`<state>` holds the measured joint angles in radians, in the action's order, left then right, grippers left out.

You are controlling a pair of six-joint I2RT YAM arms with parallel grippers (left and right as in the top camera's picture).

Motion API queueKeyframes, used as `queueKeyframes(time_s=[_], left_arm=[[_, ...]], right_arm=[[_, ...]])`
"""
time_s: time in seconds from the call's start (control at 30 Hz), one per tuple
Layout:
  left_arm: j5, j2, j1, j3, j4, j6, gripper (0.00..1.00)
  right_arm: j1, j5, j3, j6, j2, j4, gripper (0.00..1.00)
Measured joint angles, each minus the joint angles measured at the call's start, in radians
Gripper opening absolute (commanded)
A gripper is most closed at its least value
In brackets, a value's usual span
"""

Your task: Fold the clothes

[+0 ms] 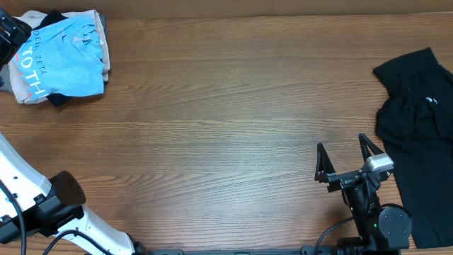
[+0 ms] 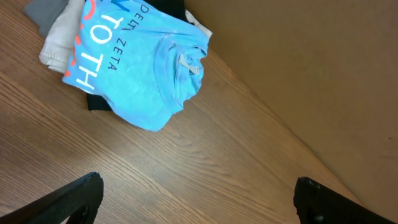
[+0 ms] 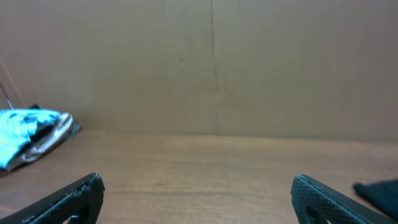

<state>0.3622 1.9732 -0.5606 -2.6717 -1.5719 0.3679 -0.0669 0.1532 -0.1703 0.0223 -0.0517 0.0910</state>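
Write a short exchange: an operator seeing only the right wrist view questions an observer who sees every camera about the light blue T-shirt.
Operator: How does the blue T-shirt lie?
Observer: The light blue T-shirt lies with its white lettering facing up, on top of a beige cloth and a black garment.
Operator: Is the left arm holding it?
Observer: No. The left fingers stand wide apart above the wooden table, with nothing between them.
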Motion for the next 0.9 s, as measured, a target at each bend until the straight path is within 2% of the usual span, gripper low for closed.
queueKeyframes(time_s=[0.33, 0.5, 0.6, 0.77, 0.9], left_arm=[[0.000, 0.000, 0.000, 0.000, 0.000, 0.000, 1.00], [0.000, 0.000, 0.000, 0.000, 0.000, 0.000, 1.00], [0.000, 0.000, 0.000, 0.000, 0.000, 0.000, 1.00], [0.000, 0.000, 0.000, 0.000, 0.000, 0.000, 1.00], [0.000, 0.000, 0.000, 0.000, 0.000, 0.000, 1.00]], right_arm=[[0.000, 0.000, 0.132, 0.003, 0.037, -0.171, 1.00], [0.000, -0.004, 0.152, 0.003, 0.037, -0.185, 1.00], [0.000, -0.007, 0.152, 0.004, 0.037, -0.160, 1.00], [0.000, -0.027, 0.152, 0.003, 0.037, -0.021, 1.00], [0.000, -0.037, 0.152, 0.003, 0.037, -0.011, 1.00]])
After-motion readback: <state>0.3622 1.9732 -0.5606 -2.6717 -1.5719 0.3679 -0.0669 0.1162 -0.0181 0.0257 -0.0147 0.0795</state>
